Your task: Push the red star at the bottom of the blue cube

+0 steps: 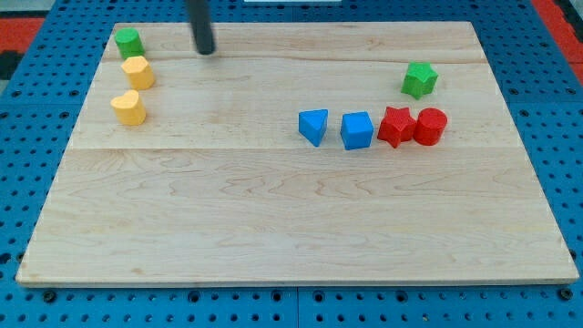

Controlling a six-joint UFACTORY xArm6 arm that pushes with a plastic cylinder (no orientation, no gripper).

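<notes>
Moving near the view's top left, my tip (207, 51) touches down on the wooden tabletop (273, 210), just to the right of the green block (128, 41) that sits in the top-left corner. No gripper is fitted: the arm ends in a bare dark rod, so nothing can open or close and nothing is held.

Below the green block stand two yellow blocks, the upper yellow block (138, 71) and the lower yellow block (129, 107), one under the other along the view's left edge of the board.

The red star (395, 126) lies well apart from my tip, far toward the view's right and lower down. It is in a row of four: the blue triangular block (313, 126) at the view's left end, then the blue cube (357, 130) near it with a small gap, then the red star just beside the cube on its right, then the red cylinder (430, 126) touching the star's right side. Whether star and cube actually touch cannot be told. A green star (420, 80) sits above the red pair, apart from them.
</notes>
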